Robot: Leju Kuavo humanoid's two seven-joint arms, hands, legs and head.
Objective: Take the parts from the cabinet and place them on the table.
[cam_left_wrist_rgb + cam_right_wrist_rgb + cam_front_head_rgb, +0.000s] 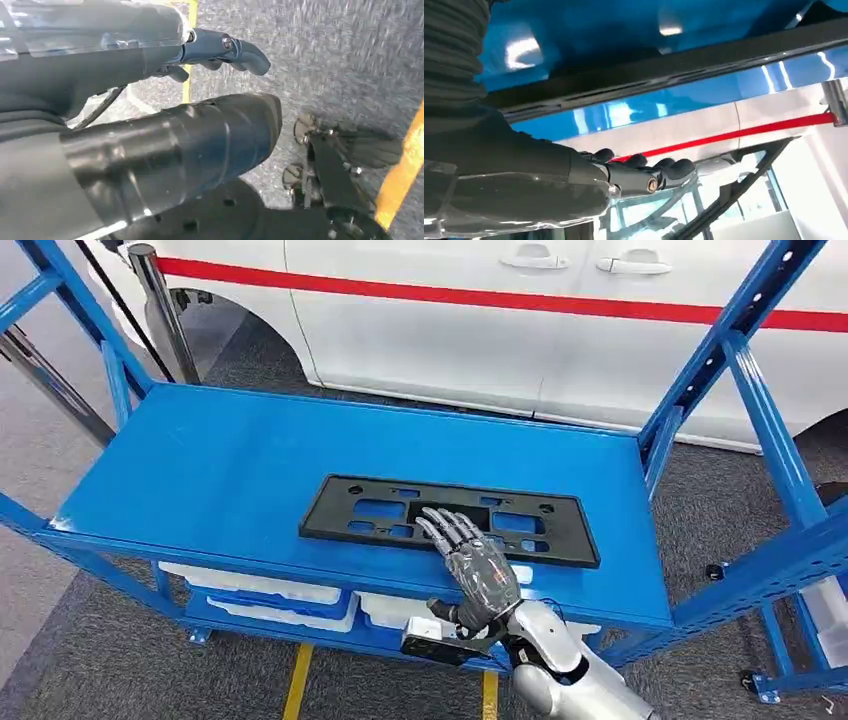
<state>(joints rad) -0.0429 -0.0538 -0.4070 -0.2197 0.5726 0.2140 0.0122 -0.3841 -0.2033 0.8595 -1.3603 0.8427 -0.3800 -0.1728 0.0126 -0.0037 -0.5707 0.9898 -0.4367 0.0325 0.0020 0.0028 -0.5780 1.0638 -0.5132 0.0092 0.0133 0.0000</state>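
One black plate frame (450, 520) on blue shelf (200, 470), right hand (470, 560) above.

Right arm reaches forward, right hand (473, 562) palm down, fingers (659, 172) extended and slightly spread, holding nothing. Left hand (150, 100) hangs low, fingers (235, 50) loosely curled, empty.

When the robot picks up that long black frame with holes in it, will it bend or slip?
The black frame looks like thin moulded plastic with many cut-outs, so it is probably light and may flex a little if lifted by one end. It lies flat on the smooth blue shelf, so a push would likely slide it, not roll it. The right hand lies over its near edge.
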